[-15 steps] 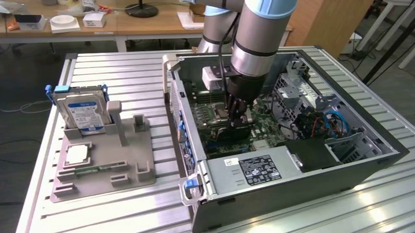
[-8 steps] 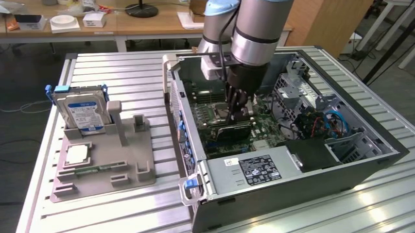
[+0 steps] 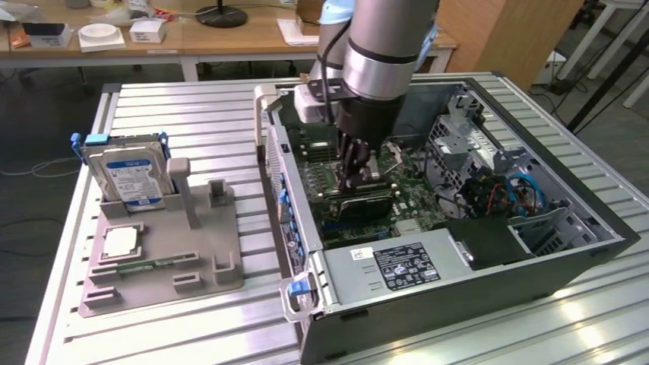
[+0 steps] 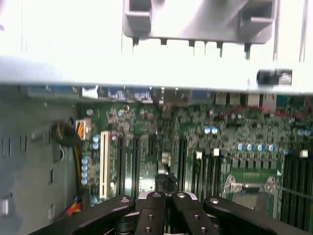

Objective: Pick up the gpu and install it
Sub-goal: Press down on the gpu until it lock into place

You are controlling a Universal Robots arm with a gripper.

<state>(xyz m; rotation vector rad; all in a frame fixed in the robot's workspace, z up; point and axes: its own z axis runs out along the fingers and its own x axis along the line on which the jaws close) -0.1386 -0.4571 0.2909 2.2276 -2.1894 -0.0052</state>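
Pincer: the pincer [image 3: 355, 181] is down inside the open computer case [image 3: 568, 266], and its black fingers [image 4: 151, 215] are squeezed tight together. In the wrist view the finger tips meet over the green board [image 4: 146, 127].

Gpu: the gpu [image 3: 363, 204] is a flat black card standing on edge low inside the case, right under the pincer tips. I cannot tell if the pincer grips it or just touches it.

Arm: the big silver and black arm [image 3: 381, 53] comes down from the top into the case.

Green board: it fills the floor of the case, with long dark slots [image 4: 182, 156] and one white slot [image 4: 104, 164] side by side.

Power box: a grey box with a black sticker [image 3: 400, 268] sits at the near end of the case.

Wires: blue and red wires [image 3: 512, 194] curl in the case, on the exterior view's right.

Holder: a grey holder [image 3: 163, 262] stands on the surface [image 3: 182, 114], well apart from the case, on the exterior view's left.

Hard drive: a silver hard drive with a blue label [image 3: 127, 176] stands up in the holder.

Chip: a small square chip [image 3: 120, 242] lies flat on the holder, near the hard drive.
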